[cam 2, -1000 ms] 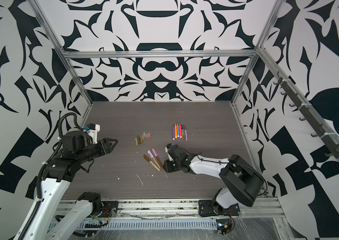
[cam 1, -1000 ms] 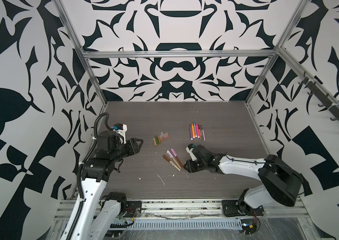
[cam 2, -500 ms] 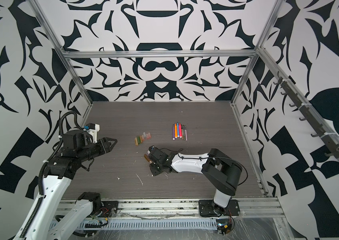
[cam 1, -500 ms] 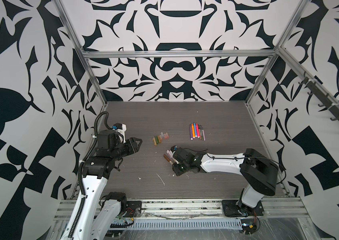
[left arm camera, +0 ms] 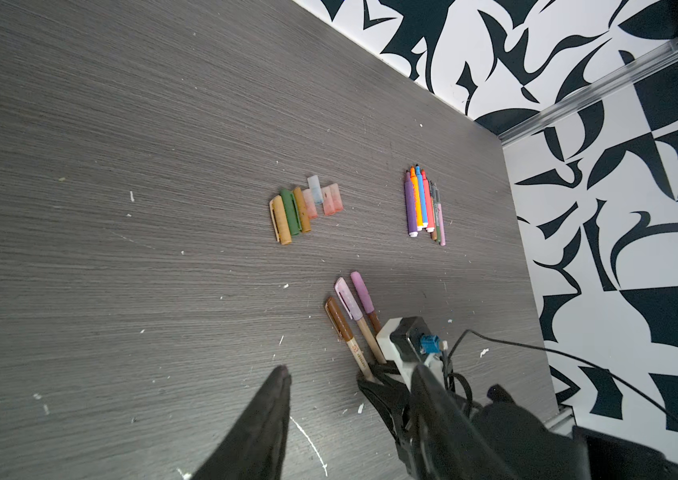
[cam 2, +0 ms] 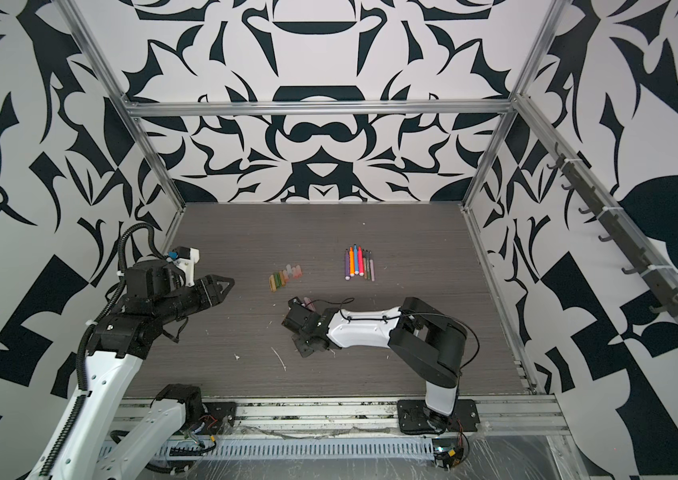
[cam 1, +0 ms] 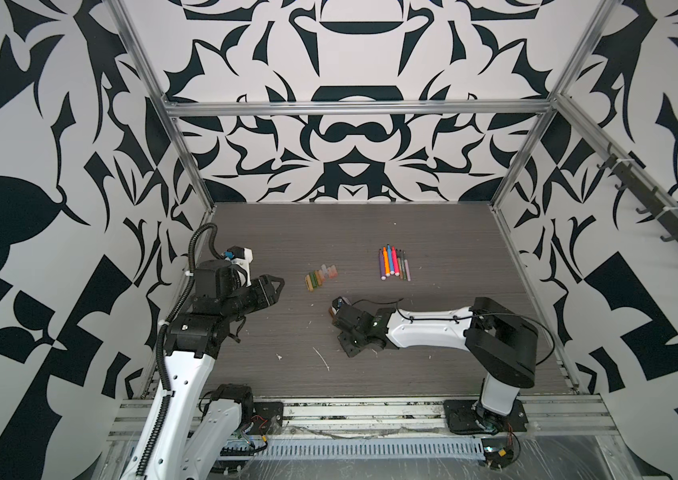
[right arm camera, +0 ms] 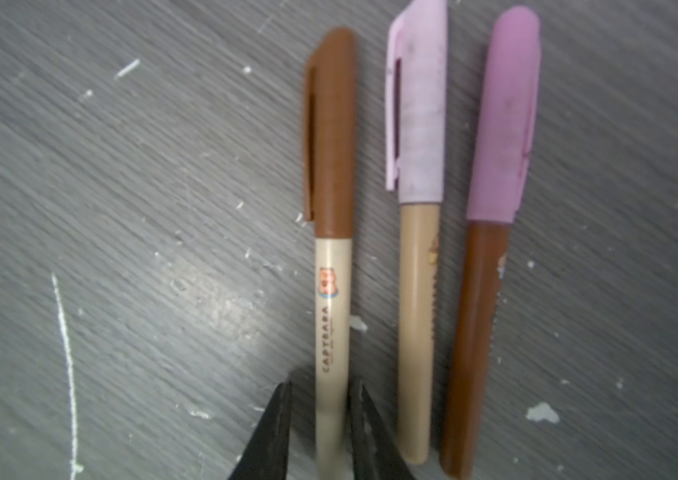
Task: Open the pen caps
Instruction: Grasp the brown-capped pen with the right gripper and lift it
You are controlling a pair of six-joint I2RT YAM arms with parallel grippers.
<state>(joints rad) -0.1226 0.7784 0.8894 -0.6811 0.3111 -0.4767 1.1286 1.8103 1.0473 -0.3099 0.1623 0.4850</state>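
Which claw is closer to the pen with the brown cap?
Right. The right gripper straddles the brown-capped pen; the left gripper hovers well apart, off to the side.

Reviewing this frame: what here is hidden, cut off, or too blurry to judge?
Right wrist view: the bottom edge cuts off the right gripper and the tail of the brown-capped pen; contact unclear.
Both top views: the right arm covers nearly all of the three capped pens.
Both top views: the thin uncapped pens are too small to count.
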